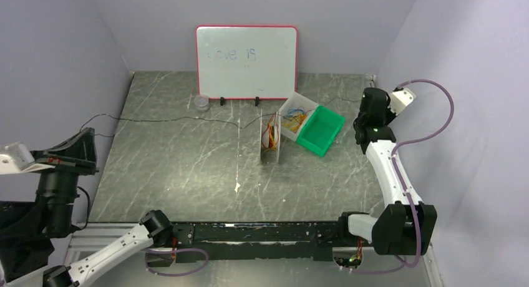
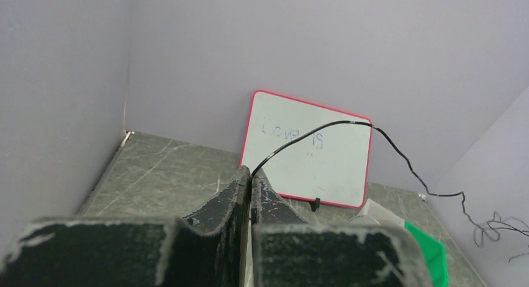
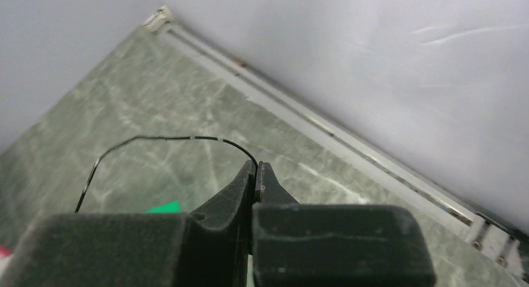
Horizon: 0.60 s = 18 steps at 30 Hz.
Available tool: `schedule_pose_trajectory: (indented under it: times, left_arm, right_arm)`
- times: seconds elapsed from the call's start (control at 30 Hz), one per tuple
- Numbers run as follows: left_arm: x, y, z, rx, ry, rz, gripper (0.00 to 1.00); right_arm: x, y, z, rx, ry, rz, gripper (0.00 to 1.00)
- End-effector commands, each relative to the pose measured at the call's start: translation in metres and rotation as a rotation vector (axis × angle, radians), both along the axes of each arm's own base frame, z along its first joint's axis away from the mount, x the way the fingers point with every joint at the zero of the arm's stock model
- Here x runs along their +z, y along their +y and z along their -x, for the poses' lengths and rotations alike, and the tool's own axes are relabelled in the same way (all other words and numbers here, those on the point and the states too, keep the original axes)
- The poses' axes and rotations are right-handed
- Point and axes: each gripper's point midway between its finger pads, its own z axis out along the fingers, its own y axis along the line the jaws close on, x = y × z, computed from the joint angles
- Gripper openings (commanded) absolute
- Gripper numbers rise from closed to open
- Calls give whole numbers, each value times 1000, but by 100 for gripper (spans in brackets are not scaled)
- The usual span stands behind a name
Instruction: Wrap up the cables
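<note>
**A:** Where is the black strand (image 2: 324, 125)?

**B:** It is strung across the bench (image 1: 174, 175) from about 9 o'clock to about 2 o'clock, one end in each arm. The left end effector (image 2: 251, 178) is clenched on it, fingers pressed together with the wire coming out of the seam. The right end effector (image 3: 256, 175) is clamped on the other end the same way.

**A:** Why hold it spread so wide?

**B:** My guess is that 2 far-apart grips keep such a thin wire off the surface and free of kinks, so it can be fed onto something in order. It isn't fully taut. It bows upward from the left fingers and wavers further along.

**A:** And the other cables?

**B:** The orange-yellow strands (image 1: 293, 117) lie loose in the white bin (image 1: 304, 102), at about 1 o'clock from the bench centre. That bin touches the green bin (image 1: 324, 140). Just at its 7 o'clock, an upright white card (image 1: 272, 146) carries some orange turns, so I take it for the winding form.

**A:** What can't you make out?

**B:** I can't tell whether the black strand touches the card or passes behind it; it is too fine from above. Any wire past the fingers is hidden by them. In the left wrist view a dark tangle at 4 o'clock is cut off by the frame edge. The whiteboard (image 1: 246, 62) writing is faint.
</note>
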Motion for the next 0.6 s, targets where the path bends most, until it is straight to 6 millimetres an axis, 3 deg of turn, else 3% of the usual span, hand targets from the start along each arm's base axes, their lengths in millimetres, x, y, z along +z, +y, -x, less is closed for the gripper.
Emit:
schedule_pose_trajectory:
  times: [0.0, 0.17, 0.57]
  left_arm:
    - [6, 21, 13, 33, -17, 9, 7]
    - [14, 31, 22, 36, -35, 18, 7]
    - [38, 64, 52, 39, -95, 81, 7]
  right_arm:
    - [7, -35, 23, -236, -46, 9, 0]
    - [-15, -48, 32, -307, -14, -19, 0]
    - [-105, -87, 78, -518, 88, -231, 0]
